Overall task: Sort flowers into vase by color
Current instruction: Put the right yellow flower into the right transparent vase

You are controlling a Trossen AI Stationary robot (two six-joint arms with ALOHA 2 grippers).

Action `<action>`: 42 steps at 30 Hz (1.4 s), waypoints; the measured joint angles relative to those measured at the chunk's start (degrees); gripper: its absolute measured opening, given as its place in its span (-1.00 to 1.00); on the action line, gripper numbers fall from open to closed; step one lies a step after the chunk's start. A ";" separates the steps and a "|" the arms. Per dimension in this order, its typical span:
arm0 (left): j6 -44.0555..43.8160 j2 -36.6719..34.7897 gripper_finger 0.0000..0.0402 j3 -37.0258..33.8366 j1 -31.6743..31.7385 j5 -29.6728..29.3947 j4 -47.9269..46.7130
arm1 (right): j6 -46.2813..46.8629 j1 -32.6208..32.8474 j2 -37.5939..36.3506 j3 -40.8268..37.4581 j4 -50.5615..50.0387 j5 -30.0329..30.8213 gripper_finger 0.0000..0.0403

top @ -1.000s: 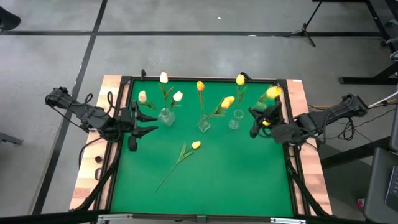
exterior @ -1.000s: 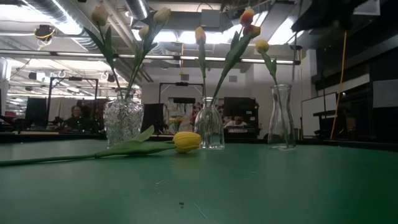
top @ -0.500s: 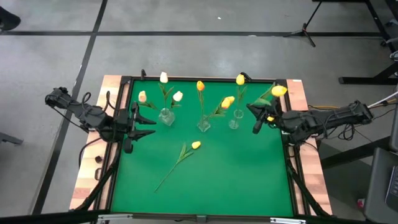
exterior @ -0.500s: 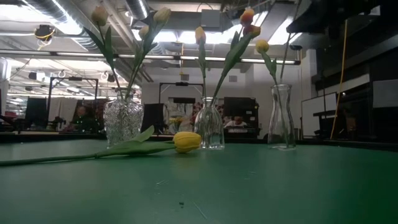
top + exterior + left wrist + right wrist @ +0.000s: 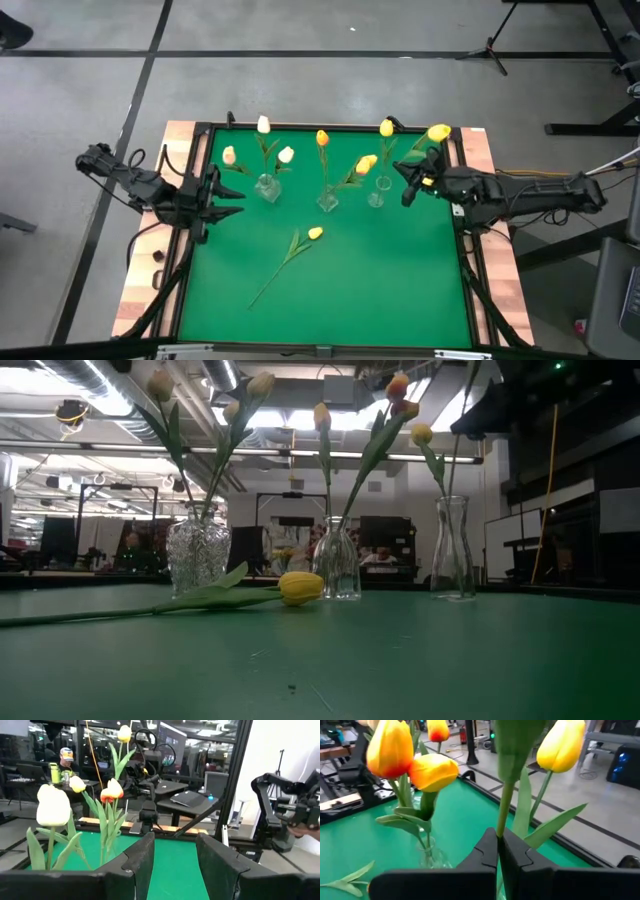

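the right gripper [image 5: 408, 183] hovered over the far right of the green worktop [image 5: 380, 290], its jaws clenched on the thin green stem of a yellow tulip [image 5: 438, 133], whose head stood out near the worktop's far right corner. in the right wrist view the stem rose straight out of the pinched fingertips [image 5: 487, 851]. just left of it stood the right-hand vase [image 5: 378, 191], holding one yellow flower; the middle vase [image 5: 328, 200] held orange-yellow ones and the left vase [image 5: 267, 187] the white ones. one more yellow tulip [image 5: 314, 233] lay flat near the middle of the worktop, stem trailing toward the near left.

the left gripper [image 5: 207, 200] waited at the left edge with its jaws released and nothing between them.

these flowers looked light and limp, with a soft head that would bruise or bend. the stem seemed the place to grasp, low enough to leave length below for threading into the narrow glass neck, which would likely tip if knocked.
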 joint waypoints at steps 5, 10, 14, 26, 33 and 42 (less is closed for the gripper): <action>-1.43 -1.47 -0.28 -1.57 0.02 0.02 0.24 | -0.01 -1.43 2.19 -0.02 -0.51 -1.87 -1.00; -1.71 -1.55 -0.28 -2.00 0.02 0.02 0.25 | 0.01 -1.30 2.97 -0.16 -1.62 -1.85 -1.00; -2.12 -1.55 -0.28 -2.00 0.02 0.02 0.25 | 0.36 -1.30 2.59 -3.89 3.63 -2.53 -1.00; -3.10 -1.53 -0.29 -2.00 0.04 -0.36 0.24 | 1.91 -1.30 -0.81 -9.79 9.72 -0.26 -0.85; -3.10 -1.42 -0.29 -2.00 0.07 -0.49 0.21 | 2.30 -1.28 -0.74 -9.79 8.20 -3.22 -0.57; -3.24 -1.42 -0.29 -2.00 0.07 -0.48 0.19 | 3.35 -1.27 -0.74 -9.79 7.68 -3.17 -0.32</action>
